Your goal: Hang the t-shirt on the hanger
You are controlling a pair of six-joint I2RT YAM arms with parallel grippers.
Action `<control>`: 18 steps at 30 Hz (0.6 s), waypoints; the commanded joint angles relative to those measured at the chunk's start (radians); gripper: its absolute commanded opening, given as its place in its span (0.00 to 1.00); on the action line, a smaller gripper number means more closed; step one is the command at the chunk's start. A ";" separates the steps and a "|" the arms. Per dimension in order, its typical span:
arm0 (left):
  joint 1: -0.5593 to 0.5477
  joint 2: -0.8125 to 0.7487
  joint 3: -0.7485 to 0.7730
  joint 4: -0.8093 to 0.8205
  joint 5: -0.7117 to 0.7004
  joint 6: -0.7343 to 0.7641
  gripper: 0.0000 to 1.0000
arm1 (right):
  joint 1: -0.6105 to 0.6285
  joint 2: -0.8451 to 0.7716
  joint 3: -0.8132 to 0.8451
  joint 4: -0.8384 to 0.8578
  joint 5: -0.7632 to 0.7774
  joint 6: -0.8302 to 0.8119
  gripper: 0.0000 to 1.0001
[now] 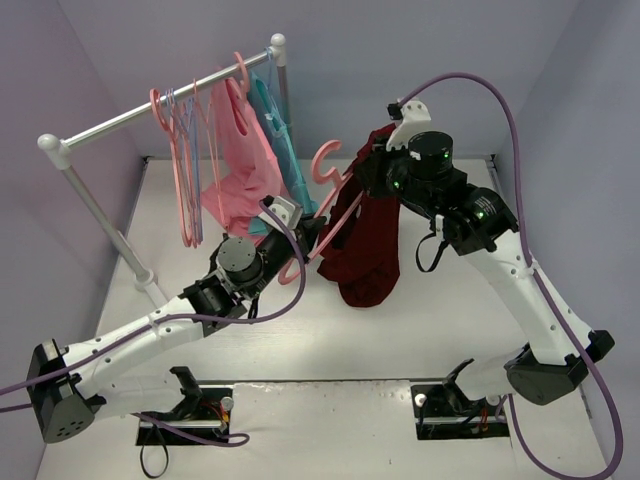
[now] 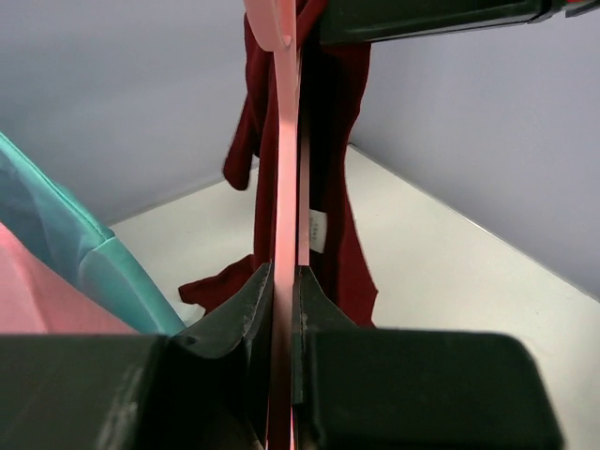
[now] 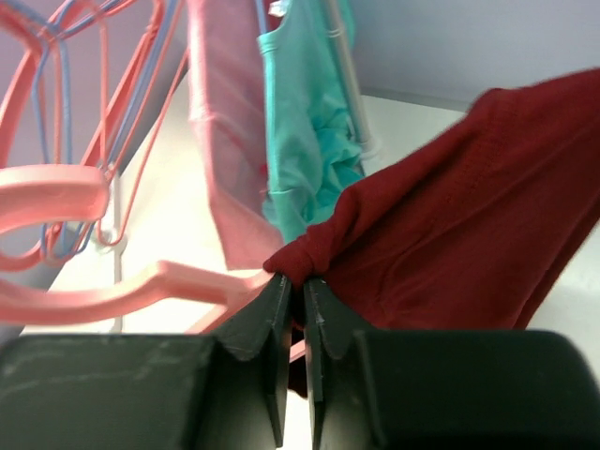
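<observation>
Pale lavender walls close in a white table, with a clothes rack standing at ten o'clock in the overhead view. At the centre we see the maroon t-shirt held up in a long drape, its lower folds reaching down to the tabletop or close above it. A pink garment and a teal garment hang on the rack, toward eleven o'clock from the shirt.

We judge the job about half done. Shirt and salmon-pink hanger are both raised and touching, but the shirt bunches beside the hanger and does not sit across its shoulders. We cannot tell whether a hanger arm has entered the neck.

The left gripper has its jaws pressed onto the hanger's thin bar, which rises toward twelve o'clock from them, with the shirt just behind. The right gripper pinches a gathered fold of the shirt's edge, and the cloth fans toward two o'clock.
</observation>
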 commanded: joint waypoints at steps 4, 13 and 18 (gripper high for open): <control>0.051 -0.037 0.010 0.128 0.205 -0.109 0.00 | 0.008 -0.003 0.033 0.089 -0.153 -0.061 0.03; 0.042 -0.020 -0.028 0.172 0.212 -0.142 0.00 | 0.008 0.029 0.064 0.094 -0.137 -0.032 0.02; 0.043 -0.018 -0.015 0.174 0.215 -0.126 0.00 | 0.008 0.045 0.068 0.094 -0.156 -0.039 0.10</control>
